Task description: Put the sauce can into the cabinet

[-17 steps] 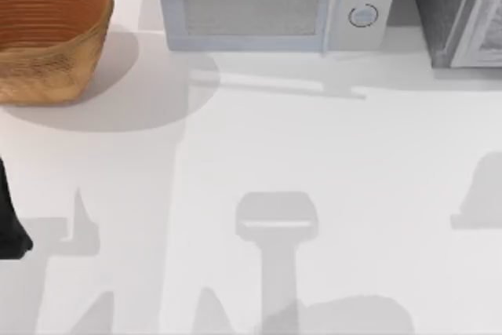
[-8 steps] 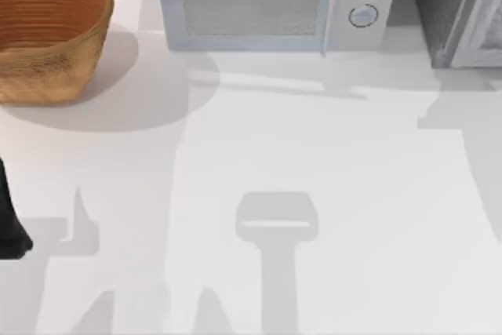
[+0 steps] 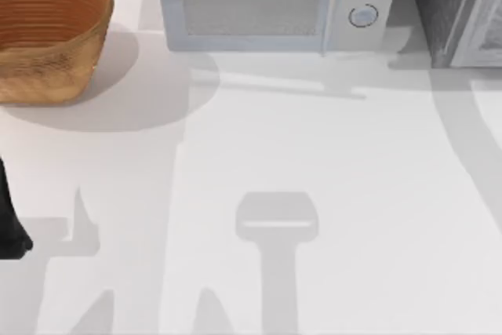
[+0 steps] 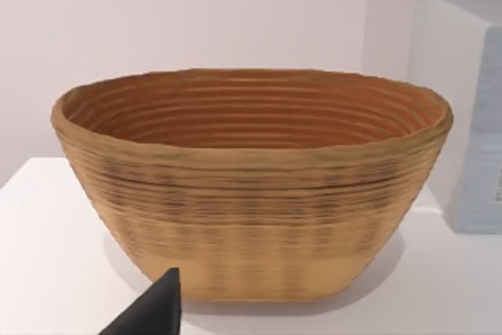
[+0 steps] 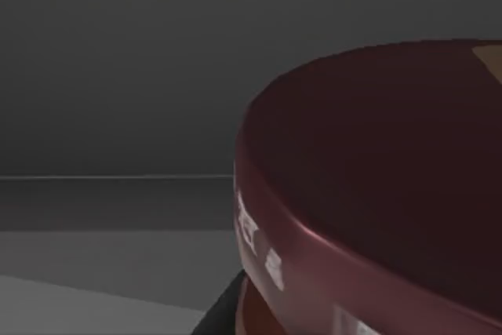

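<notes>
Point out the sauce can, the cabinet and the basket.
sauce can (image 5: 376, 170): right wrist view, on its dark maroon top.
cabinet (image 3: 439, 5): top view, on its dark speckled side wall, at the table's far right.
basket (image 4: 251, 217): left wrist view, on its woven outer wall.

The left arm (image 3: 9, 225) is matt black, its tool's fingertip (image 4: 153, 311) a pointed wedge.

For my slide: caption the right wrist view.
Dark maroon top of the sauce can close up against a dim grey interior.
</notes>
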Robot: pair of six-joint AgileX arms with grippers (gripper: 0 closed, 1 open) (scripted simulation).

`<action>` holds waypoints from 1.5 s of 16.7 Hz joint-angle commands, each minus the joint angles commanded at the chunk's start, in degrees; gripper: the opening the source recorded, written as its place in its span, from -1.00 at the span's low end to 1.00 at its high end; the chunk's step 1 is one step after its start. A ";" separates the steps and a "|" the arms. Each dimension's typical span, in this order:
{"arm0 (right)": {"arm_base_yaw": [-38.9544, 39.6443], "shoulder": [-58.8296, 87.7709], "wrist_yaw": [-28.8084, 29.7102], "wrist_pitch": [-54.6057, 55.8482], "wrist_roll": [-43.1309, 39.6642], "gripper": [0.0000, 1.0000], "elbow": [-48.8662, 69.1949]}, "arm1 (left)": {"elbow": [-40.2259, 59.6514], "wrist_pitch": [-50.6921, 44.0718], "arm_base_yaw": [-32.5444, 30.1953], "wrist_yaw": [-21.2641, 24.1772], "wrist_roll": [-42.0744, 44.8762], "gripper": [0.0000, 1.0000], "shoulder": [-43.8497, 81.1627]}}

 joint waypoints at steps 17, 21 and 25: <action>-2.38 24.67 -2.19 0.94 -0.28 -1.00 22.20 | 0.00 0.00 0.00 0.00 0.00 1.00 0.00; -3.98 32.79 -3.72 2.71 -0.26 -1.00 29.69 | 0.00 0.00 0.00 0.00 0.00 1.00 0.00; -4.35 33.48 -4.08 3.15 -0.26 -1.00 30.39 | 0.00 0.00 0.00 0.00 0.00 1.00 0.00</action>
